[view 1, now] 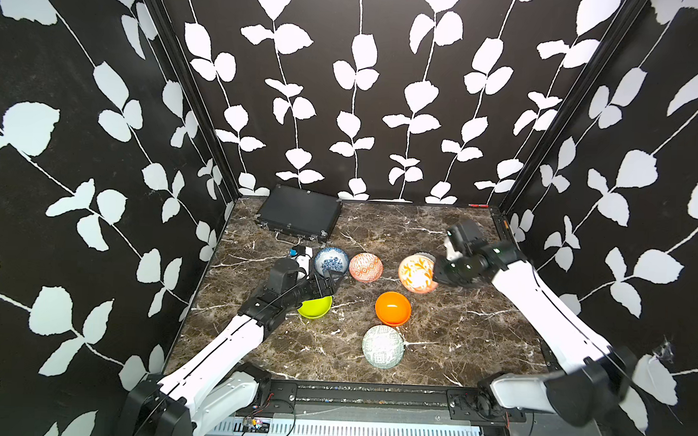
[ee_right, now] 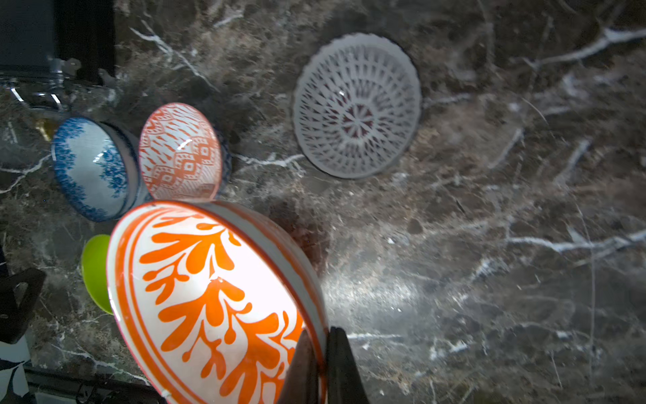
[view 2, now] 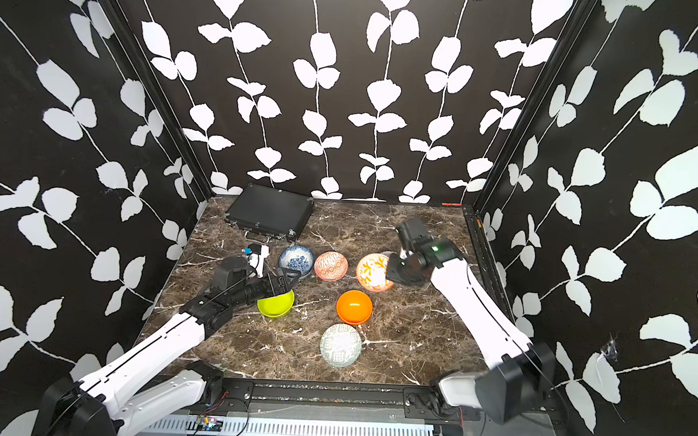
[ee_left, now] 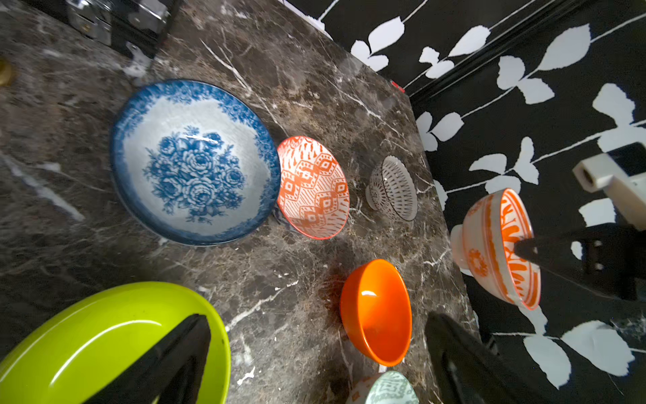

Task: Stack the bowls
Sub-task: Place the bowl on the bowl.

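My right gripper (ee_right: pixel 323 335) is shut on the rim of an orange-white leaf-patterned bowl (ee_right: pixel 209 297), held tilted above the table at the right (view 1: pixel 415 273). Behind it, a white lattice bowl (ee_right: pixel 356 105) sits on the marble. My left gripper (ee_left: pixel 316 318) is open, with one finger over the inside of the lime bowl (ee_left: pixel 87 342) and the other out over the table (view 1: pixel 331 282). A blue-white floral bowl (view 1: pixel 330 260) and an orange-white geometric bowl (view 1: pixel 365 266) stand side by side. Nearer the front are a plain orange bowl (view 1: pixel 392 307) and a pale green patterned bowl (view 1: pixel 383 346).
A flat black case (view 1: pixel 299 217) lies at the back left of the marble table (view 1: pixel 475 331). Black walls with white leaves close in the back and both sides. A black rail (view 1: pixel 373 395) runs along the front edge.
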Controlling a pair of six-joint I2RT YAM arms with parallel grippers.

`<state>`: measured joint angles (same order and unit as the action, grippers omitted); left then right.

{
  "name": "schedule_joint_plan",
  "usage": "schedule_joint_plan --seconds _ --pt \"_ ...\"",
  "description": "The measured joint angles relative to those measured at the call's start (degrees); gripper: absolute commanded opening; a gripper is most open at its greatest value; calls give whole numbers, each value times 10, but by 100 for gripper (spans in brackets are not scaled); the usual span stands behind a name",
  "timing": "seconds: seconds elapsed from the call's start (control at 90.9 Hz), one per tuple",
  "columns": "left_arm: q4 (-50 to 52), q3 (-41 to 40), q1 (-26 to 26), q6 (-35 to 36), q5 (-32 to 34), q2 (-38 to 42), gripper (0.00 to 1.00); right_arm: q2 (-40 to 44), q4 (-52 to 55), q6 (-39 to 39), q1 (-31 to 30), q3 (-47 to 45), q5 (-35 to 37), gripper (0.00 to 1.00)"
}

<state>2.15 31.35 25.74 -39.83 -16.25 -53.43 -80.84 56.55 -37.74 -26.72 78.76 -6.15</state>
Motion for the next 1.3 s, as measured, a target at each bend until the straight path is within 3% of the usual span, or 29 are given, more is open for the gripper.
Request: schedule_joint_plan --seconds 0.352,0.616,1.298 --pt "20 -4 0 9 42 21 99 -193 -58 -10 -69 167 -5 0" --pt "27 -4 -9 18 41 8 99 -289 -96 -24 -81 205 -18 0" --pt "21 -4 -50 15 6 -14 99 -327 -140 -28 -85 198 -26 0"
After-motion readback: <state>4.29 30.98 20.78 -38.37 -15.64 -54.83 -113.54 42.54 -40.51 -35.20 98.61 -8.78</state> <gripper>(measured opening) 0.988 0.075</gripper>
